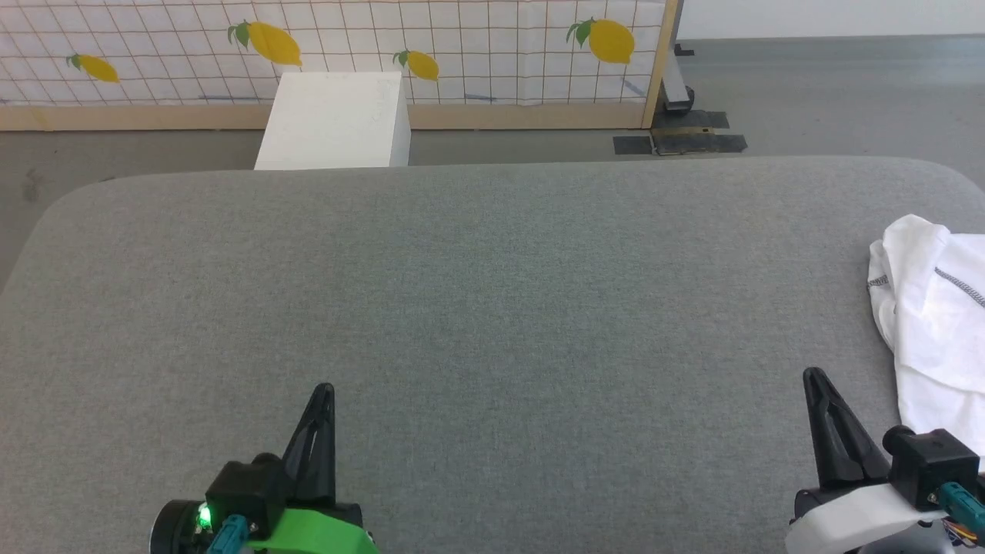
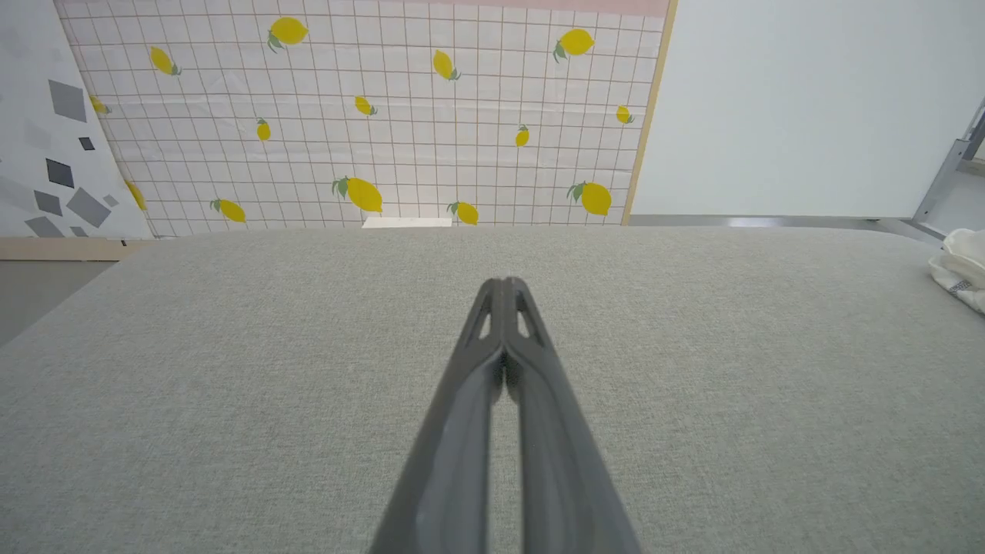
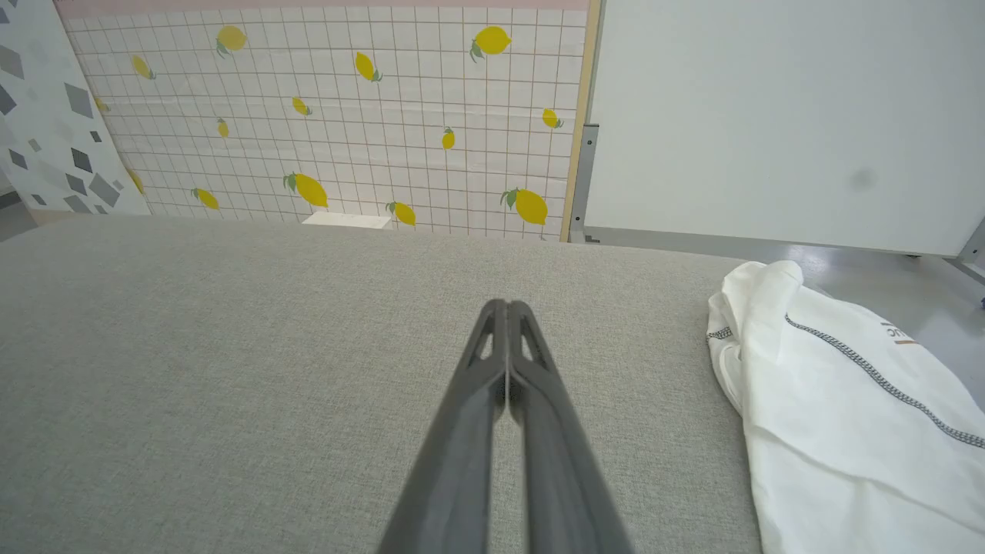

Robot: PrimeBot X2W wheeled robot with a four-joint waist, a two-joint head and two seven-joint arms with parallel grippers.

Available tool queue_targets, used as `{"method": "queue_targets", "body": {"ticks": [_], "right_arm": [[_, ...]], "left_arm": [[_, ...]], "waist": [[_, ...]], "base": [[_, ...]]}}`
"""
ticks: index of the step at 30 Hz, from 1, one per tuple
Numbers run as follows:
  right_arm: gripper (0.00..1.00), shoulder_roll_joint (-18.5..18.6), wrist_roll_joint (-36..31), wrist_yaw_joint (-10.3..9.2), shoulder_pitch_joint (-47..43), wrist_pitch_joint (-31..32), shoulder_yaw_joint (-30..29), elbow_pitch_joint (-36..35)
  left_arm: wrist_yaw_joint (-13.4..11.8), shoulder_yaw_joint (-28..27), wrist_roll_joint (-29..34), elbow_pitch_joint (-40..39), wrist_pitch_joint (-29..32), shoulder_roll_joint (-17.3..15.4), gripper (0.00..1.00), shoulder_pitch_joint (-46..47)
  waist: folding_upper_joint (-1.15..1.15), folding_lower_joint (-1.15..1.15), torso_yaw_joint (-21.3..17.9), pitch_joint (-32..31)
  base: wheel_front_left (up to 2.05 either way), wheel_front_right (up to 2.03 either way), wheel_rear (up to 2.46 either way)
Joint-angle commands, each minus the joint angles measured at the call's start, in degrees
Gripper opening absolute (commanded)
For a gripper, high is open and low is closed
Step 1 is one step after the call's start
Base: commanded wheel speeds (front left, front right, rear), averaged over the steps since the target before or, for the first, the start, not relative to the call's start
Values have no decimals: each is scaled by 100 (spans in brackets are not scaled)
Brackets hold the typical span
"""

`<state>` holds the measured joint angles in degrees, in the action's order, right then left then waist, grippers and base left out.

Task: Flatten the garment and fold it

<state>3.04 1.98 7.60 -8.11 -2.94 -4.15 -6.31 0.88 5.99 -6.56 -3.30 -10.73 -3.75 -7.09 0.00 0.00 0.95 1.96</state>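
The garment is a white shirt with dark zigzag seams, bunched in a heap at the right edge of the grey table. In the right wrist view the garment lies to the right of my shut fingers, a small patch showing near its far side. Its edge peeks in at the far right of the left wrist view. My right gripper is shut and empty, just left of the heap and apart from it. My left gripper is shut and empty over bare table at the lower left.
A rigid white box stands on the floor beyond the table's far edge. Behind it runs a lemon-print grid screen with a wooden frame. Black tape patches mark the floor at the right.
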Motion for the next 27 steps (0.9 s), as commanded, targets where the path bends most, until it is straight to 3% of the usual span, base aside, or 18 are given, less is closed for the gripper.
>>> {"method": "queue_targets", "body": {"ticks": [1,27], "right_arm": [[0,-5,-38,-3,128,25,19,31],[0,-8,-88,-6,339,108,142,217]], "left_arm": [[-26,-40,53,23,27,21,0,124],[-45,-213,240,118,351,42,0,305]], "waist": [[0,0,-2,-3],[0,0,-31,-63]], "base": [[0,0,0],[0,0,0]]}}
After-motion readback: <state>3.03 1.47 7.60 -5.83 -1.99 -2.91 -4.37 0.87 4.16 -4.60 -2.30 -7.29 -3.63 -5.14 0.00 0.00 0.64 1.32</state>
